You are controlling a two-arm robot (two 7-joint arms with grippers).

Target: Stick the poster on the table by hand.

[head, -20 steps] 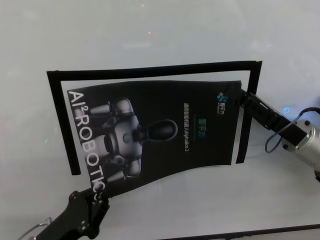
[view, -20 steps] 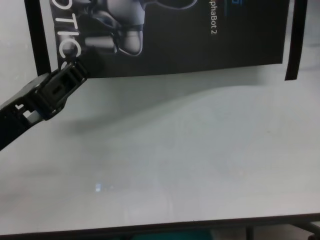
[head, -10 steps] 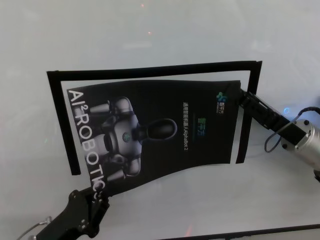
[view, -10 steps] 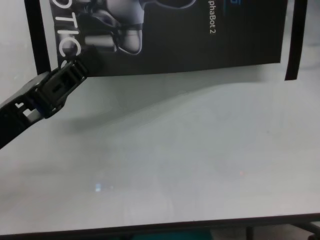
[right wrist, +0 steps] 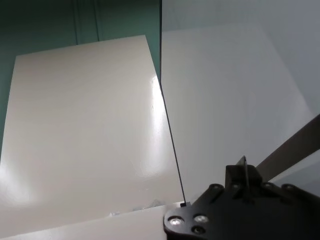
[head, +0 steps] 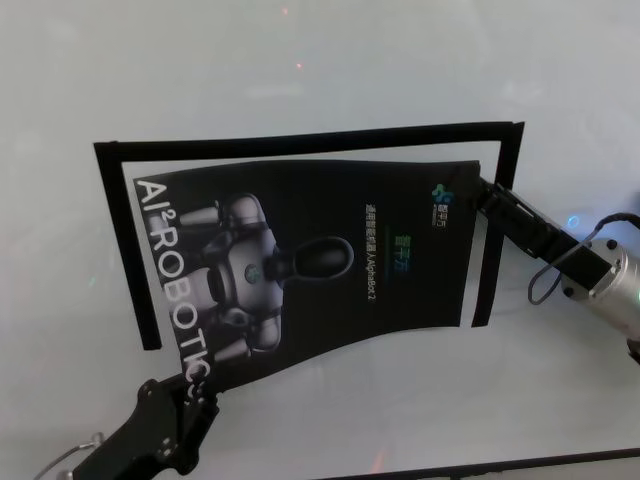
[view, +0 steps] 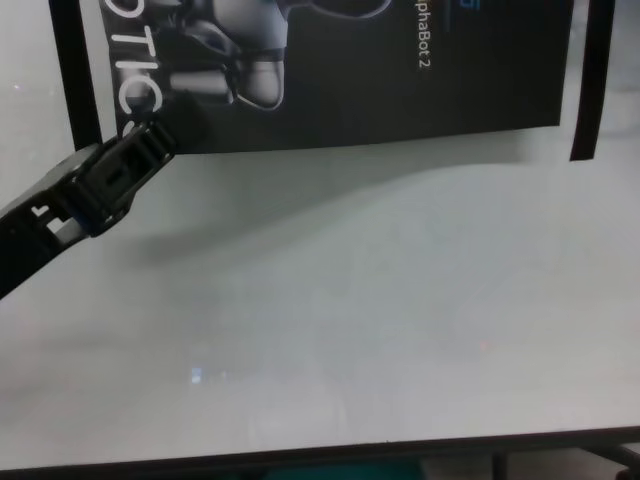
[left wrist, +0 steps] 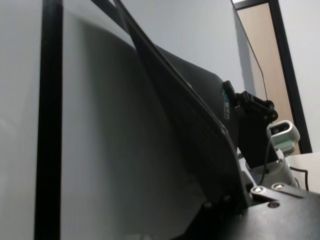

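Head view: white table [head: 320,60] w/ black tape strips [head: 300,140] round poster [head: 310,260]

black ribbed left gripper [head: 190,400], black right gripper [head: 480,192] on a silver wrist — looped grey cable (small blue light)

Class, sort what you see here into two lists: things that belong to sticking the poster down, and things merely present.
Belonging to the job:
- large black glossy poster, lifted off the surface
- white glossy table
- left gripper, at the poster's near-left corner
- right gripper, at its far-right corner

Merely present:
- narrow black strips framing the poster
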